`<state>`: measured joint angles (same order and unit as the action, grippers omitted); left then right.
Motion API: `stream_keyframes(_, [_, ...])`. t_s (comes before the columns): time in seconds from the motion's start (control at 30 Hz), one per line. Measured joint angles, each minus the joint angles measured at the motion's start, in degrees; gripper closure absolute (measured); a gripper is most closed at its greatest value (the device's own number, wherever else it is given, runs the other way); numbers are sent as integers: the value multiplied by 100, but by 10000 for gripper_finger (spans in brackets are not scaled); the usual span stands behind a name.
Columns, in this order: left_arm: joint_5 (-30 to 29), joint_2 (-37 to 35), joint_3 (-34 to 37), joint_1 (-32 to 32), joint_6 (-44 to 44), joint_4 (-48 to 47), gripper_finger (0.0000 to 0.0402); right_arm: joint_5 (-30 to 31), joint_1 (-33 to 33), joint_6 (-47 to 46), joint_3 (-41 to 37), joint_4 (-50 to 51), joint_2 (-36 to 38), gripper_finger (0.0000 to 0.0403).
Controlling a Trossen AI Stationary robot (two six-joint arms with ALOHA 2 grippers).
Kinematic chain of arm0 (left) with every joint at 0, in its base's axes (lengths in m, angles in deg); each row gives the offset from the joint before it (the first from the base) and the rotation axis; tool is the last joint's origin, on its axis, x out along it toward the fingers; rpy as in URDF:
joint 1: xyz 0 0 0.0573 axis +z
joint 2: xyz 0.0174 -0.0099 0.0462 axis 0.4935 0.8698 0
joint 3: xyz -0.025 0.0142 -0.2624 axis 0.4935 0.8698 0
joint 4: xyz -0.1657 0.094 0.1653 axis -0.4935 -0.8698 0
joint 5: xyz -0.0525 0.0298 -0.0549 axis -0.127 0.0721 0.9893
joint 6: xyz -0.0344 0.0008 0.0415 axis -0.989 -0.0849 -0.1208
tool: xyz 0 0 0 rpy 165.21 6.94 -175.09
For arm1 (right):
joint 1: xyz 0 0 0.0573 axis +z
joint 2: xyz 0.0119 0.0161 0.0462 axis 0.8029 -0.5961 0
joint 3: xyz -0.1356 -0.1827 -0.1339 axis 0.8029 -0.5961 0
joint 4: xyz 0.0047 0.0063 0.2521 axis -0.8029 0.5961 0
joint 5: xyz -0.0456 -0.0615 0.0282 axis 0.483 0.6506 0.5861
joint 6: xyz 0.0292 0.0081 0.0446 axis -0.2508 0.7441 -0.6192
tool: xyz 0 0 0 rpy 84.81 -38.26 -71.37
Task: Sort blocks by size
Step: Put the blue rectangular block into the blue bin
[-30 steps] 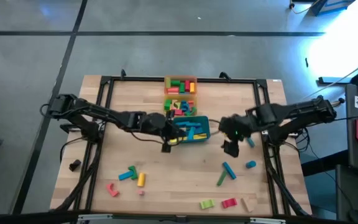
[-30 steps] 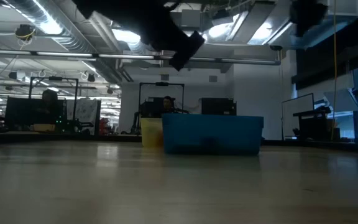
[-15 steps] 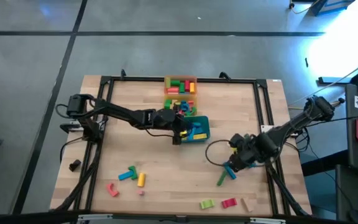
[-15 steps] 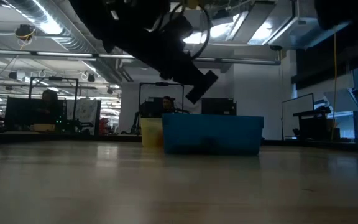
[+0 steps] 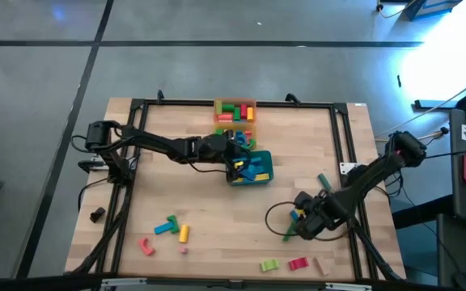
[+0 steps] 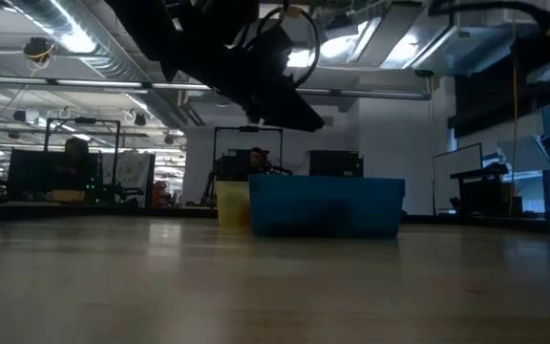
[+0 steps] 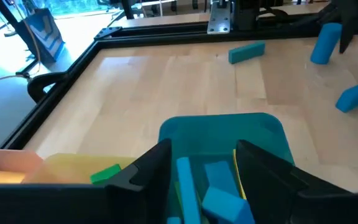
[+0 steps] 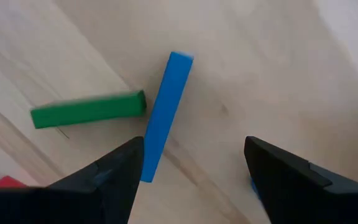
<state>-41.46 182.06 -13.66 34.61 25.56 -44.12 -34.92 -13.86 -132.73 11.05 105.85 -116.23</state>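
- Basically we had the left gripper (image 7: 201, 171) poised over the teal tray (image 5: 252, 169), fingers spread with nothing between them; we read that as a drop-off pose, since long blue blocks (image 7: 219, 196) lay in the tray directly under it.
- We placed the right gripper (image 8: 191, 171) on the near-right side of the teal tray, well apart from it, low over the table (image 5: 225, 218), jaws wide and empty.
- A blue bar (image 8: 165, 115) sat between its fingers, off-centre toward one of them, one end just beside a green bar (image 8: 87, 109); we judged it was lined up to grab the blue bar, probably for the teal tray.
- Beyond the teal tray sat a yellow tray (image 5: 233, 137) and an orange tray (image 5: 235, 111), both with mixed blocks, so we took each tray as one size class.
- Loose blocks lay near-left of the teal tray (teal, yellow, red (image 5: 146, 246)) and near-right (yellow-green (image 5: 269, 264), red (image 5: 298, 263)).
- We judged sorting well along but unfinished.
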Motion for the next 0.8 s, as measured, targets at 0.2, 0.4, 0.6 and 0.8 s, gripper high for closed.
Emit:
stream_keyframes(0.2, [0,-7,0,-11,-8,-2,242,-237,35,2,0,-272,-459,123])
stream_keyframes(0.4, [0,-53,0,-11,-8,9,242,-357,35,22,0,-516,-718,123])
stream_keyframes(0.6, [0,-211,0,-32,-8,-59,243,-402,33,24,0,-540,-952,141])
stream_keyframes(0.8, [0,-922,0,-141,-7,-682,243,-485,29,47,0,-665,-1157,222])
